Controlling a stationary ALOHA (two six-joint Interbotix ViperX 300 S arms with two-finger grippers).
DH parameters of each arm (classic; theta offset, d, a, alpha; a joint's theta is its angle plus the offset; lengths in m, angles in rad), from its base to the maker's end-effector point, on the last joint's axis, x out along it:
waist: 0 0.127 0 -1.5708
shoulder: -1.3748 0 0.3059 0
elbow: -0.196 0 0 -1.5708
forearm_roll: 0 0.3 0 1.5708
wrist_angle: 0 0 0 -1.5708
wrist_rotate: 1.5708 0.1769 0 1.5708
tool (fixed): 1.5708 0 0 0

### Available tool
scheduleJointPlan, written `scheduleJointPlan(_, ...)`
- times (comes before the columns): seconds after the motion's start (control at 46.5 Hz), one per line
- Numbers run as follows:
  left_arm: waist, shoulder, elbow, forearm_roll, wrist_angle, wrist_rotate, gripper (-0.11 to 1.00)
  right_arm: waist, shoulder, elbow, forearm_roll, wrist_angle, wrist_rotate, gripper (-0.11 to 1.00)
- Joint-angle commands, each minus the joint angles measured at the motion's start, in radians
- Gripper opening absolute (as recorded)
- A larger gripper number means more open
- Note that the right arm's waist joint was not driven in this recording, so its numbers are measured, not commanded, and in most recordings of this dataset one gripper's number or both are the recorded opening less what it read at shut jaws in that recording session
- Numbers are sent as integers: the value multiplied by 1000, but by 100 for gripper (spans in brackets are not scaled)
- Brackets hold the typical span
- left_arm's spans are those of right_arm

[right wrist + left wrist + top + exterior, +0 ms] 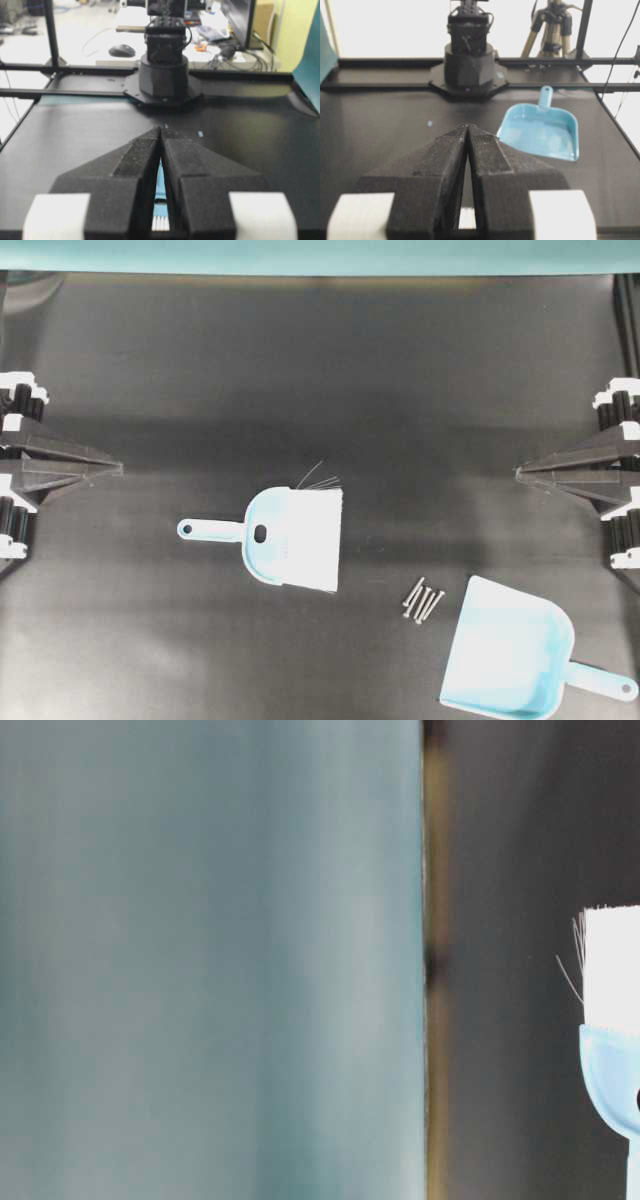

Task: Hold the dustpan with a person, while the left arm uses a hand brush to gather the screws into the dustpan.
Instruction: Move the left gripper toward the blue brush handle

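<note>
The light blue hand brush (285, 540) lies flat mid-table, handle pointing left, white bristles to the right; it also shows at the right edge of the table-level view (610, 1020). Several grey screws (422, 600) lie in a bunch to its lower right. The light blue dustpan (508, 660) lies at the lower right, handle to the right; it also shows in the left wrist view (540, 132). My left gripper (118, 470) is shut and empty at the left edge. My right gripper (518, 472) is shut and empty at the right edge. No person's hand is in view.
A teal backdrop (320, 255) runs along the far edge of the black table (320, 390). The opposite arm's base stands at the table's end in each wrist view (469, 65) (164, 75).
</note>
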State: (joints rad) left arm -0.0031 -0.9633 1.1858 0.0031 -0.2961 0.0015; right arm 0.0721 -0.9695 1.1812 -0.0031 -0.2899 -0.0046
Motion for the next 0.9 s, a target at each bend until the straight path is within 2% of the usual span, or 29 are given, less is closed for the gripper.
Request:
scheduleJointPlan(0.0,-21,-6,-32,43,5,-26,5,0,-3,-6,5,-3,5,4)
scheduleJointPlan(0.108,-23,-6,-37,43,54,-52,1,0,-61,2,5,83,5,0)
scheduleJointPlan(0.387,-20,54,-32,43,149,-71,1,0,-291,25,0,439,-11,0)
scheduleJointPlan(0.559,-11,152,-34,43,178,-66,1,0,-397,46,-11,594,-12,0)
scheduleJointPlan(0.645,-8,209,-35,43,173,-63,1,0,-449,63,-9,713,0,0)
scheduleJointPlan(0.731,-2,272,-38,43,156,-58,1,0,-488,84,-5,776,5,0)
scheduleJointPlan(0.796,5,313,-34,43,129,-58,5,0,-515,109,-8,778,-9,0)
scheduleJointPlan(0.882,5,373,-20,43,67,-57,20,0,-546,129,-11,749,-15,0)
